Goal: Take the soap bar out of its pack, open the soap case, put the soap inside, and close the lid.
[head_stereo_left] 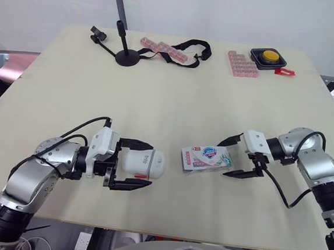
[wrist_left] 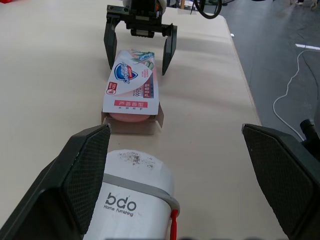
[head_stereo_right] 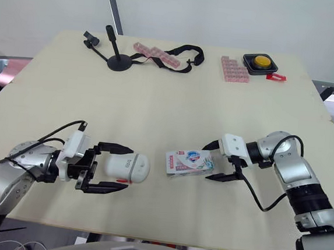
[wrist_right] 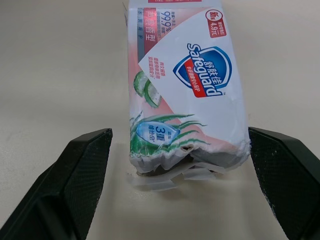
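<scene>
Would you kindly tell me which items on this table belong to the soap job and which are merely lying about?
Job: soap pack, soap bar inside it, soap case.
Lying about: black stand, black strap, pink trays, yellow button, red tag.

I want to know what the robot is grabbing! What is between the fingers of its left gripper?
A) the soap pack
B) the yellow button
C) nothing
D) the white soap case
D: the white soap case lies between the open fingers of the left gripper, while the soap pack lies over by the right gripper.
</scene>
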